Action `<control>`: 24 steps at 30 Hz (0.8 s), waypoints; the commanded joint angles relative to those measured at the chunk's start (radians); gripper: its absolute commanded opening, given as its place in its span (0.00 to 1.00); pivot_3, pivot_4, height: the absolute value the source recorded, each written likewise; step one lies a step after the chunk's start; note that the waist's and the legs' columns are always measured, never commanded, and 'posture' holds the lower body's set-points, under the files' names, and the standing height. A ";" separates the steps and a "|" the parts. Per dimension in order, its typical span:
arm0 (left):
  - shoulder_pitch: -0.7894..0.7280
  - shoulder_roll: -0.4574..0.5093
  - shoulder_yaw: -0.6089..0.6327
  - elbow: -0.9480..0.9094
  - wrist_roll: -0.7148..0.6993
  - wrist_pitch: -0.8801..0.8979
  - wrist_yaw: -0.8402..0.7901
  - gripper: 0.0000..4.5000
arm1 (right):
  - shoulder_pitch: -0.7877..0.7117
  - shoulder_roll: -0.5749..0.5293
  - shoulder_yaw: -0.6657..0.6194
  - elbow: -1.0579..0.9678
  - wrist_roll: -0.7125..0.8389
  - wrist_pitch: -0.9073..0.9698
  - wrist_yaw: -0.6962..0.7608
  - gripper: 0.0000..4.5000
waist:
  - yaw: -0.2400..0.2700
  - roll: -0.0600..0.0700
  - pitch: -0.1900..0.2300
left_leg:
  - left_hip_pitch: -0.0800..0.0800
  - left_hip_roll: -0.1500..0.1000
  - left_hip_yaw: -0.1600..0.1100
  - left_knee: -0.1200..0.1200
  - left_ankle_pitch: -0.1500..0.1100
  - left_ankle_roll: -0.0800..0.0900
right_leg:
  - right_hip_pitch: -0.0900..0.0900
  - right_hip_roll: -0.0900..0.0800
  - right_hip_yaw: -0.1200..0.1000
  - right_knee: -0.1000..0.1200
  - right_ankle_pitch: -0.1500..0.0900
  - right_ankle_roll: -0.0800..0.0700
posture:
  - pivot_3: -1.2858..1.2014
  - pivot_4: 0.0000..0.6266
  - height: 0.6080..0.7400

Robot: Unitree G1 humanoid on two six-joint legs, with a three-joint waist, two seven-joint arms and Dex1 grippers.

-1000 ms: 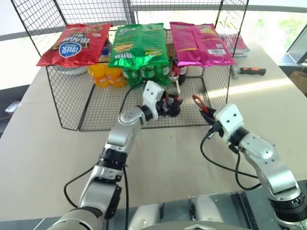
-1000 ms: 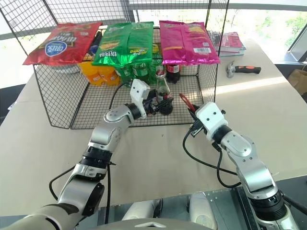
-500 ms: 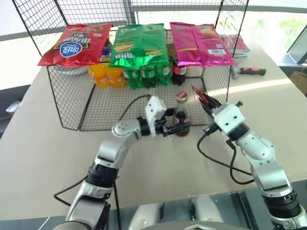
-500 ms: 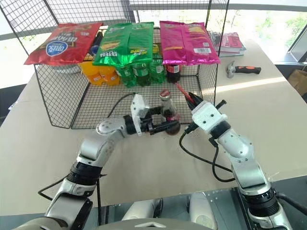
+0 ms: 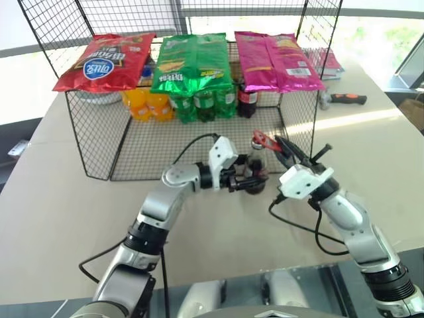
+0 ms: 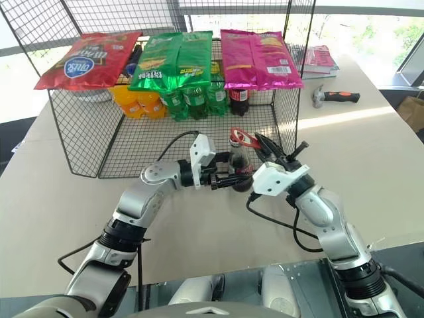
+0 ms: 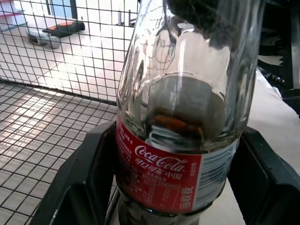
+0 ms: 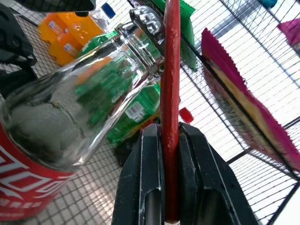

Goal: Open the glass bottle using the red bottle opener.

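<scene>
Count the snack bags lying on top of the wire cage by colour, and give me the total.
Red snack bag: 1
Green snack bag: 1
Pink snack bag: 1
Total: 3, all lying on top of the black wire cage.

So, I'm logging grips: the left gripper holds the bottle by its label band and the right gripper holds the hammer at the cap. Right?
Not quite. The right gripper is shut on the red opener, not the hammer; the right wrist view shows it clamped between the fingers beside the cap. The hammer lies on the table beyond the rack. The left gripper does hold the bottle at its label band.
</scene>
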 commanded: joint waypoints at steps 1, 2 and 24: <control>-0.037 -0.010 -0.002 -0.010 0.016 -0.026 0.004 0.60 | 0.012 -0.021 0.013 0.021 -0.060 -0.058 -0.011 0.00 | 0.000 0.000 0.000 | 0.000 0.000 0.000 0.000 0.000 0.000 | 0.000 0.000 0.000 0.000 0.000 0.000 | 0.52 0.24 1.00; -0.039 -0.010 -0.002 -0.008 0.018 -0.026 0.002 0.60 | 0.010 -0.022 0.009 0.027 -0.069 -0.068 -0.019 0.00 | 0.000 0.000 0.000 | 0.000 0.000 0.000 0.001 0.000 0.000 | 0.000 0.001 0.000 0.000 0.000 0.000 | 0.52 0.24 1.00; -0.030 -0.024 0.055 -0.057 -0.066 0.000 -0.026 0.71 | 0.007 -0.038 -0.024 0.083 -0.062 -0.086 -0.005 0.00 | -0.003 0.000 -0.002 | 0.001 0.000 0.001 0.002 0.000 0.000 | 0.001 0.001 0.001 0.003 0.000 0.000 | 0.52 0.24 1.00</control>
